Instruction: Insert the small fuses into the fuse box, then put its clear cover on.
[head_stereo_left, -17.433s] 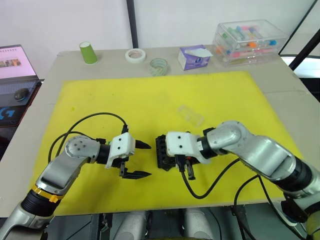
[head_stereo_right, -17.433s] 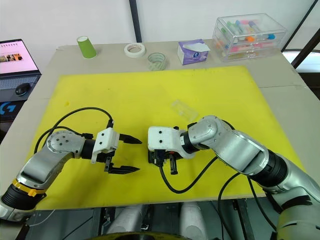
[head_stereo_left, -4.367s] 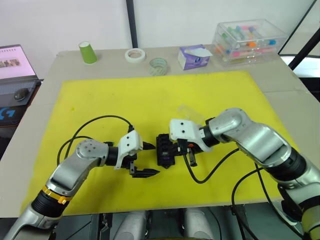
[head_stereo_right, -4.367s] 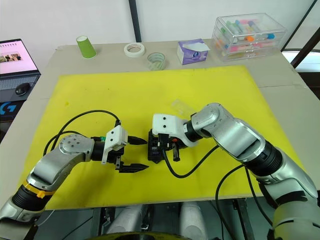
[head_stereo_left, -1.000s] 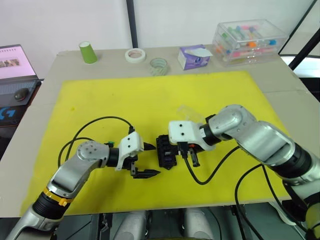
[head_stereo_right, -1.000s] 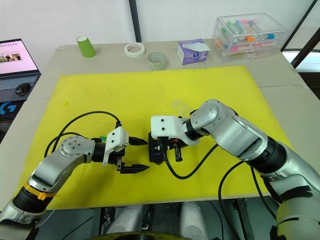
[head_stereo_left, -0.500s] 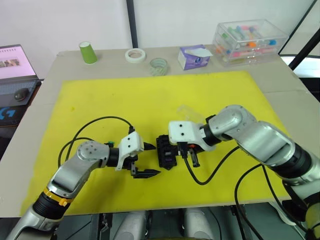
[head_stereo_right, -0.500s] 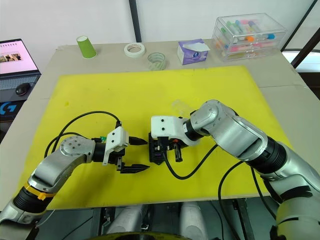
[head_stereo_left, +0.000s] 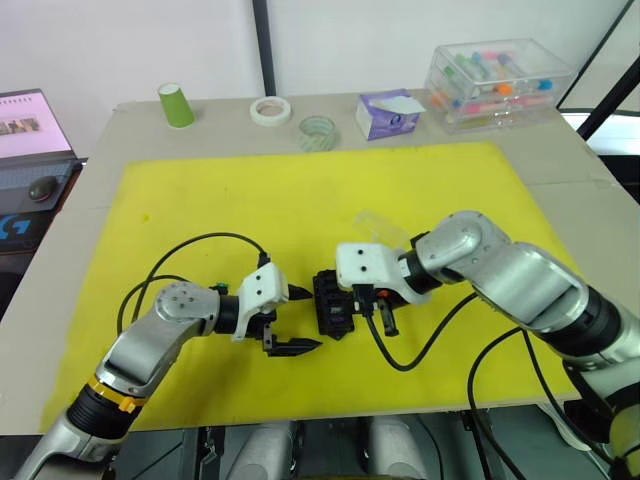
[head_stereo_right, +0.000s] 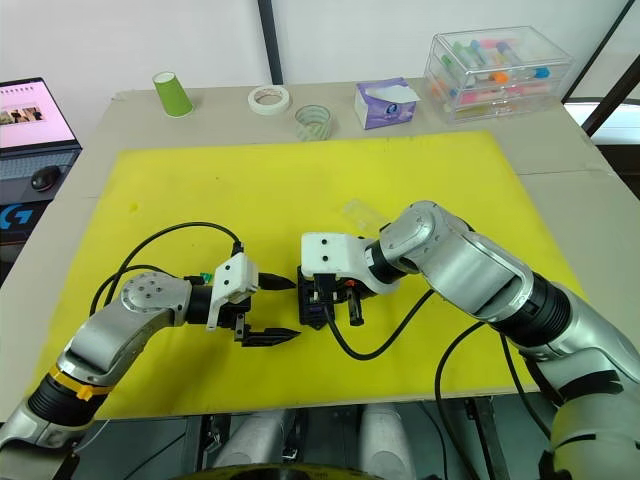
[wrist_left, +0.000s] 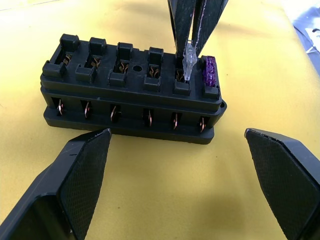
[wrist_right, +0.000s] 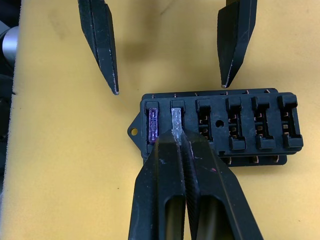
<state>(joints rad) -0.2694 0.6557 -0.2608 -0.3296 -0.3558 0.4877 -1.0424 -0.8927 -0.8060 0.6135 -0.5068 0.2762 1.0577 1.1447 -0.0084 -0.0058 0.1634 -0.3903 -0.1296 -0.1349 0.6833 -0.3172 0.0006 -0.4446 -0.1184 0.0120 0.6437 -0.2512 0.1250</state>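
Fuse box sits on the yellow mat, near its front middle, between the two claws. Six slot positions in a row. Purple fuse seated in the end slot, at the end with the mounting tab. Grey-clear fuse is in the slot right next to it, upright, its top end pinched by the right claw; can't tell if it is fully seated. The other four slots are empty, copper contacts visible.

Right claw: fingers closed together on the grey-clear fuse, coming down onto the box from above.

Left claw: open wide, holding nothing, on the mat just beside the fuse box on the robot's left, fingertips pointing at the long side of the box, apart from it.

Clear cover lies on the mat behind the right claw, apart from the box.

Other fuse colours: can't make them out on the mat.

Back edge of the table, off the mat: green paper cup, white tape roll, clear tape roll, purple tissue pack, big clear case of coloured tubes. Laptop on a stand to the robot's left of the table.
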